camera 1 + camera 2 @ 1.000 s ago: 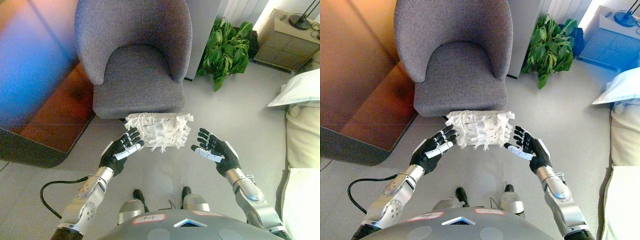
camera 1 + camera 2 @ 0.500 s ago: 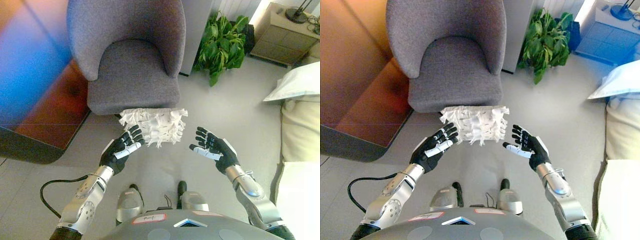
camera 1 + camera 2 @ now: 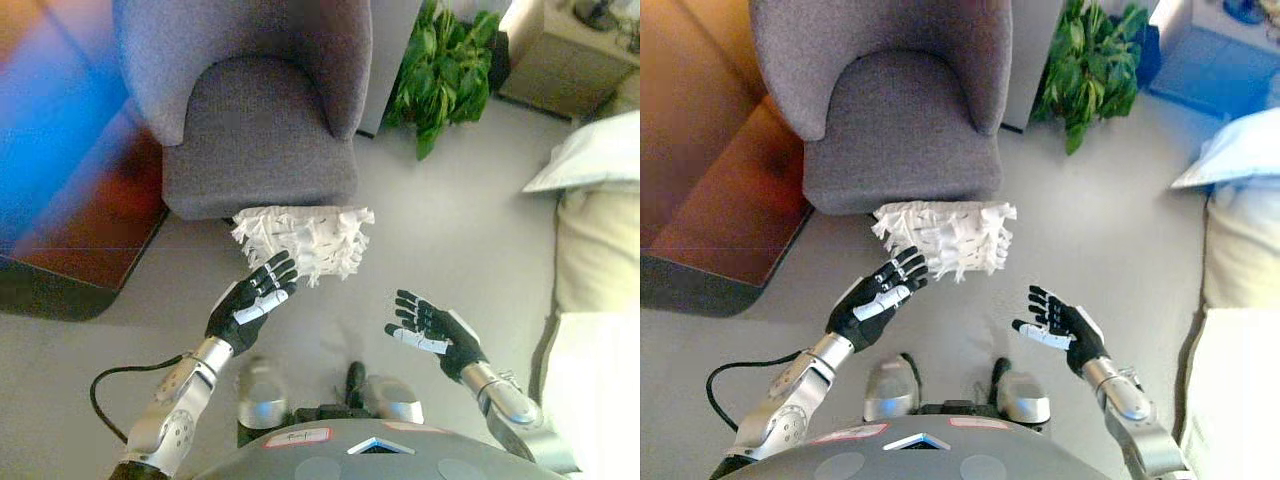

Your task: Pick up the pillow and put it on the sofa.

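A white shaggy pillow [image 3: 302, 238] lies on the light floor against the front edge of the grey armchair [image 3: 258, 130]. My left hand [image 3: 250, 303] is open, its fingers straight and just short of the pillow's lower left edge. Lower and to the right, my right hand [image 3: 434, 332] is also open with spread fingers, well apart from the pillow. The same pillow [image 3: 946, 234], left hand [image 3: 876, 298] and right hand [image 3: 1060, 328] show in the right eye view. Neither hand holds anything.
A green potted plant [image 3: 440, 68] stands right of the armchair. A brown rug or low platform [image 3: 85, 225] lies at the left. White and cream bedding [image 3: 590, 210] runs along the right edge, with a beige cabinet [image 3: 560, 55] at the upper right.
The whole view has shifted, so the camera moved. My right hand has dropped lower and farther from the pillow. My left hand stays near the pillow's lower left edge.
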Robot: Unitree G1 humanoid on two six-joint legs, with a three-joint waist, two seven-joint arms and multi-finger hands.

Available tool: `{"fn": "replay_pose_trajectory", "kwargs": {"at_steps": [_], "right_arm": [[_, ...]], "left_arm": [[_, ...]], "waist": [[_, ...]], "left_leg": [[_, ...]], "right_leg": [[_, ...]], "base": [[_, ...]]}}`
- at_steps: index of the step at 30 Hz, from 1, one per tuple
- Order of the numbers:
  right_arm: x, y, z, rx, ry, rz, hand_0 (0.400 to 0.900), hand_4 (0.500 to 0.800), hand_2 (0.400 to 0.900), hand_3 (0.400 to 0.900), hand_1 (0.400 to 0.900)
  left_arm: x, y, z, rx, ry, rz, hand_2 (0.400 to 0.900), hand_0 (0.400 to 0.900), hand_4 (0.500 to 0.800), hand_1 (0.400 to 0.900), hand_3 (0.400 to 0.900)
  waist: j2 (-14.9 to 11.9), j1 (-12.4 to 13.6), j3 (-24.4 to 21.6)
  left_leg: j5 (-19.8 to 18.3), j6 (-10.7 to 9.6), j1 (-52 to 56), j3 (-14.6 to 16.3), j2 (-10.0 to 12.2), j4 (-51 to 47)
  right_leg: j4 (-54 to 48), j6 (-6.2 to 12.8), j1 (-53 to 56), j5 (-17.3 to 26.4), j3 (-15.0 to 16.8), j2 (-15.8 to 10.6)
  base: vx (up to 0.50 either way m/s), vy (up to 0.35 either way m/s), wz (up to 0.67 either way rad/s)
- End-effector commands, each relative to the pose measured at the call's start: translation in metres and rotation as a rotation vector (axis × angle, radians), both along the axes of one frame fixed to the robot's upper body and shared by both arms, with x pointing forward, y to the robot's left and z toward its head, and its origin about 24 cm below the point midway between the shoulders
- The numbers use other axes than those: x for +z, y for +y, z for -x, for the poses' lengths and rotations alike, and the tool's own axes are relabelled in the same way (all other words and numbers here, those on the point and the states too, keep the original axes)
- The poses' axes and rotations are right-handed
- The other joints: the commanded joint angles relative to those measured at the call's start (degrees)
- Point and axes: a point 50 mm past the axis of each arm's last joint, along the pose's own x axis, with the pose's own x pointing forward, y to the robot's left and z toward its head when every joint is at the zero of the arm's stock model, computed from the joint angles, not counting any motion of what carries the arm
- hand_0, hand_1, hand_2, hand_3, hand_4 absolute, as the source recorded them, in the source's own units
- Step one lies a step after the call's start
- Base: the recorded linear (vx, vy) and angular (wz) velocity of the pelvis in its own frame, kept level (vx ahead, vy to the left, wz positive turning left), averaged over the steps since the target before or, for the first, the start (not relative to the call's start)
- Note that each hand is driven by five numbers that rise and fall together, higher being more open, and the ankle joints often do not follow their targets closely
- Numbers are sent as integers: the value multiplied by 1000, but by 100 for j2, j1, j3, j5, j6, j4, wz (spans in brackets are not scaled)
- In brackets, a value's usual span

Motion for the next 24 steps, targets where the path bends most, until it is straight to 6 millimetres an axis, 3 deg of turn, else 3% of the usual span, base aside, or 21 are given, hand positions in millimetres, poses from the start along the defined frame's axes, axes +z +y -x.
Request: {"fn": "replay_pose_trajectory", "kwargs": {"at_steps": [1, 3, 6, 11, 14, 15, 18, 21, 24], "right_arm": [[40, -8, -25, 23, -225, -18, 900, 800, 900, 900, 900], [41, -3, -25, 33, -233, -51, 900, 800, 900, 900, 900], [45, 3, -25, 41, -248, -71, 900, 800, 900, 900, 900], [48, 7, -33, 0, -266, -79, 900, 800, 900, 900, 900], [48, 14, -40, -16, -288, -89, 900, 800, 900, 900, 900], [48, 18, -42, -27, -295, -91, 900, 800, 900, 900, 900], [48, 28, -44, -15, -312, -64, 900, 800, 900, 900, 900], [46, 33, -45, -6, -316, -37, 900, 800, 900, 900, 900], [39, 28, -41, -9, -289, 8, 900, 800, 900, 900, 900]], "left_arm": [[33, 0, -19, 8, -214, 58, 900, 900, 800, 900, 900], [35, 0, -17, -28, -219, 37, 900, 900, 800, 900, 900], [36, 2, -13, -60, -208, 19, 900, 900, 800, 900, 900], [38, 5, -14, -85, -204, -17, 900, 900, 800, 900, 900], [40, 7, -17, -99, -221, -25, 900, 900, 800, 900, 900], [40, 4, -19, -112, -224, -28, 900, 900, 800, 900, 900], [40, -1, -26, -121, -229, -37, 900, 900, 800, 900, 900], [42, -3, -34, -104, -220, -27, 900, 900, 800, 900, 900], [40, -2, -39, -74, -202, -33, 900, 900, 800, 900, 900]], "waist": [[209, -57, -296], [127, 3, -350], [22, 139, -476], [-44, 280, -712], [-70, 356, -856], [-48, 338, -899], [97, 241, -930], [144, 180, -903], [204, 112, -861]], "left_leg": [[1822, 162, -616, 227, 190, -1036], [1386, 369, -490, 255, 101, -1014], [1090, 591, -450, 184, -130, -862], [699, 820, -513, 87, -402, -475], [484, 1142, -350, 235, -786, -641], [386, 1282, -165, 253, -1003, -809], [253, 1390, 351, 276, -1236, -1218], [243, 1311, 630, 242, -1344, -1399], [234, 1182, 868, 141, -1324, -1479]], "right_leg": [[411, 279, 829, -655, -383, -115], [614, 468, 792, -628, -548, -340], [814, 736, 816, -502, -727, -642], [1164, 913, 774, -70, -896, -1023], [2005, 1111, 662, 627, -928, -1195], [2768, 1209, 356, 1051, -880, -1266], [3871, 1130, -569, 1029, -889, -1559], [3396, 931, -880, 704, -1159, -1504], [2811, 959, -1001, 931, -1255, -1666]], "base": [[406, 177, -3], [384, 194, 1], [355, 183, 0], [258, 182, 6], [198, 291, 13], [198, 347, 33], [191, 287, 30], [141, 28, 13], [139, -130, 19]]}}
